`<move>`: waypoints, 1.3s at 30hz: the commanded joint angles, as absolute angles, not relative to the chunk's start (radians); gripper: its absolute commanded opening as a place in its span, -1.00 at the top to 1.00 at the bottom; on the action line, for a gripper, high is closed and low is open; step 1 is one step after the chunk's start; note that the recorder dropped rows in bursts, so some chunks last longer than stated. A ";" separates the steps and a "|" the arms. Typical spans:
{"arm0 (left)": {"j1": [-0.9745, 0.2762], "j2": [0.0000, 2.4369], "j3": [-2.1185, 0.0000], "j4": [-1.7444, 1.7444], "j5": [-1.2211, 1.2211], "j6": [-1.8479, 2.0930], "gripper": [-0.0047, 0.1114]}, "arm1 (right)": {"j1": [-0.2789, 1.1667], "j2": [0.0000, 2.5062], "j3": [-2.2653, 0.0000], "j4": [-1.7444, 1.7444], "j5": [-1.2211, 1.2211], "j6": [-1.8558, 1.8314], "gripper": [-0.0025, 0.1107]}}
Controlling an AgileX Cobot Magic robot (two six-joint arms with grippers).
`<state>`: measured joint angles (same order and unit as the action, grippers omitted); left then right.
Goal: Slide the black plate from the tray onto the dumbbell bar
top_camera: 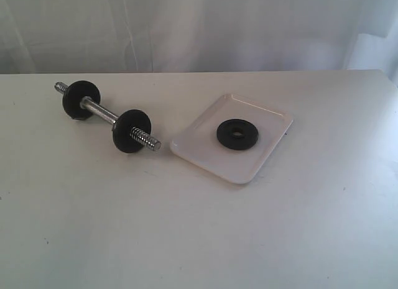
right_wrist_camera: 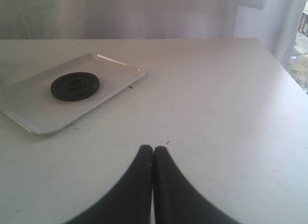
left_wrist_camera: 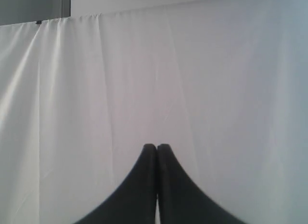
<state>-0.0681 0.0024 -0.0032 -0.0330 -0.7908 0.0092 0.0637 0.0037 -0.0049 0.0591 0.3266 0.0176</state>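
Note:
The black plate [top_camera: 238, 133] lies flat in the middle of the white tray [top_camera: 205, 149] on the table; the right wrist view shows the same black plate [right_wrist_camera: 75, 86] and tray [right_wrist_camera: 29, 115]. The dumbbell bar [top_camera: 104, 114] rests to the left of the tray, with one black disc near each threaded end. My left gripper [left_wrist_camera: 157, 147] is shut on nothing and faces a white curtain. My right gripper [right_wrist_camera: 153, 148] is shut, empty, over bare table well short of the tray. Neither gripper appears in the exterior view.
The white table [top_camera: 199, 239] reaches a right edge [right_wrist_camera: 281, 65] well to the right of my right gripper. A white curtain [top_camera: 199, 28] hangs behind the table.

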 commanded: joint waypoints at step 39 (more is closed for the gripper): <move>-0.072 0.954 -0.755 0.158 -0.931 -0.390 0.92 | 0.059 0.000 0.000 0.051 0.316 0.023 0.96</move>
